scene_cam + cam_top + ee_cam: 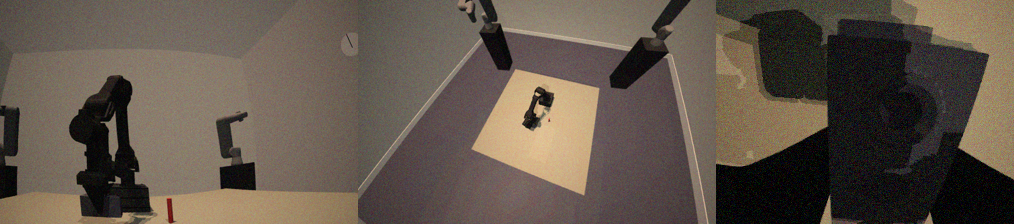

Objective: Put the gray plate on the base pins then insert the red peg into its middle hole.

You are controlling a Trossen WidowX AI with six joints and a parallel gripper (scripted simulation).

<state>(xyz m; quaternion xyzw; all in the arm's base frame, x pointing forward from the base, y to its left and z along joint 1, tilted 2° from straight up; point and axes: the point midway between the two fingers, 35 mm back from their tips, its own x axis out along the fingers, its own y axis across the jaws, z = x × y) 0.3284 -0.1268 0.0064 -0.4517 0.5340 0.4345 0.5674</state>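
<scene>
The gripper (pixel 99 212) (pixel 893 155) points down and is shut on the gray plate (pixel 87 205) (pixel 961 90), held low over the table. In the wrist view the plate fills the middle, with a round dark opening in it. A gray strip, apparently the base (pixel 883 29), shows past the plate's upper edge. The pins are hidden, and I cannot tell whether plate and base touch. The red peg (pixel 549 119) (pixel 170 210) stands upright on the table, apart from the gripper, to its right in the top and exterior views.
The arm's own dark foot (pixel 547 99) (pixel 134 198) stands behind the gripper. The pale wooden table top (pixel 562 163) (pixel 233 207) carries the arm's shadows. Other arms on black pedestals (pixel 496 48) (pixel 638 64) (pixel 237 176) stand beyond it.
</scene>
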